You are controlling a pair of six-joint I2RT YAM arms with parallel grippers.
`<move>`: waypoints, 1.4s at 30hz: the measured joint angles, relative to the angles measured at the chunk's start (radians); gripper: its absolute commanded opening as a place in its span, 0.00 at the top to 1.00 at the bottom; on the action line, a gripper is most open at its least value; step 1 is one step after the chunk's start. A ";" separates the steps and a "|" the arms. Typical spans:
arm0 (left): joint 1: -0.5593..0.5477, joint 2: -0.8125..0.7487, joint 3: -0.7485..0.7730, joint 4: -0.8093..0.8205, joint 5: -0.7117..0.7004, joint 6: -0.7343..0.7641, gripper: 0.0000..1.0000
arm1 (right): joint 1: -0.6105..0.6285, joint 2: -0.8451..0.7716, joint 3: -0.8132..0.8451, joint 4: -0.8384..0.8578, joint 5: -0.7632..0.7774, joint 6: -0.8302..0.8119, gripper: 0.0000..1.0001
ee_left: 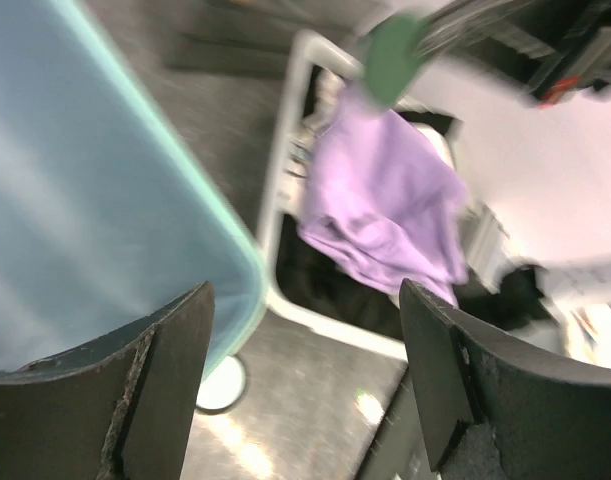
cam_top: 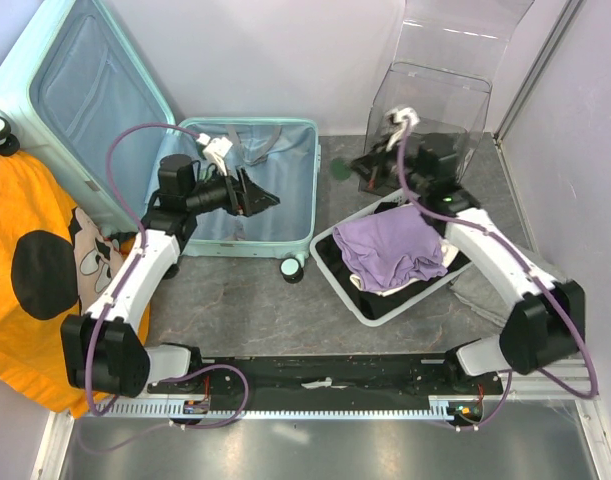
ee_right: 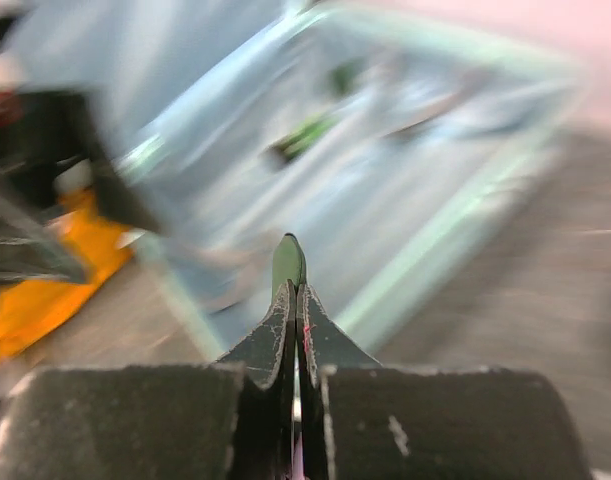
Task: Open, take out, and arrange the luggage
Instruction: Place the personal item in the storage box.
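the luggage (cam_top: 285, 190) lies open on the counter (cam_top: 235, 310), left of the white basket (cam_top: 337, 279). your left end effector (cam_top: 265, 198) hangs over it, wide open and empty. your right end effector (ee_right: 291, 285), past the basket's far corner, is pinched tight on a small green piece (ee_right: 288, 258).

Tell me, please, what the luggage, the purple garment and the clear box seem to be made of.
Luggage: seemingly hard plastic shell, smooth mint rim; pale blue fabric lining. Purple garment: soft cloth, draped in folds. Clear box: transparent glossy plastic, probably; walls show through and reflect light.
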 measured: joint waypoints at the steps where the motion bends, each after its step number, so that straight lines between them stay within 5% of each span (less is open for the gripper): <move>1: 0.010 -0.015 0.001 -0.008 -0.030 0.004 0.17 | -0.033 -0.031 0.010 -0.028 0.047 -0.027 1.00; 5: 0.043 -0.074 0.014 -0.068 -0.175 0.035 0.18 | -0.132 -0.077 0.106 -0.140 0.217 -0.101 1.00; 10: 0.047 -0.123 0.020 -0.116 -0.298 0.087 0.19 | -0.201 0.072 0.360 -0.318 0.407 -0.145 1.00; 22: 0.047 -0.161 0.020 -0.141 -0.367 0.129 0.28 | -0.250 0.386 0.484 -0.532 0.552 -0.181 1.00; 31: 0.047 -0.143 0.020 -0.141 -0.351 0.128 0.28 | -0.287 0.422 0.509 -0.532 0.570 -0.188 1.00; 42: 0.047 -0.138 0.020 -0.141 -0.336 0.128 0.28 | -0.315 0.493 0.513 -0.512 0.419 -0.153 1.00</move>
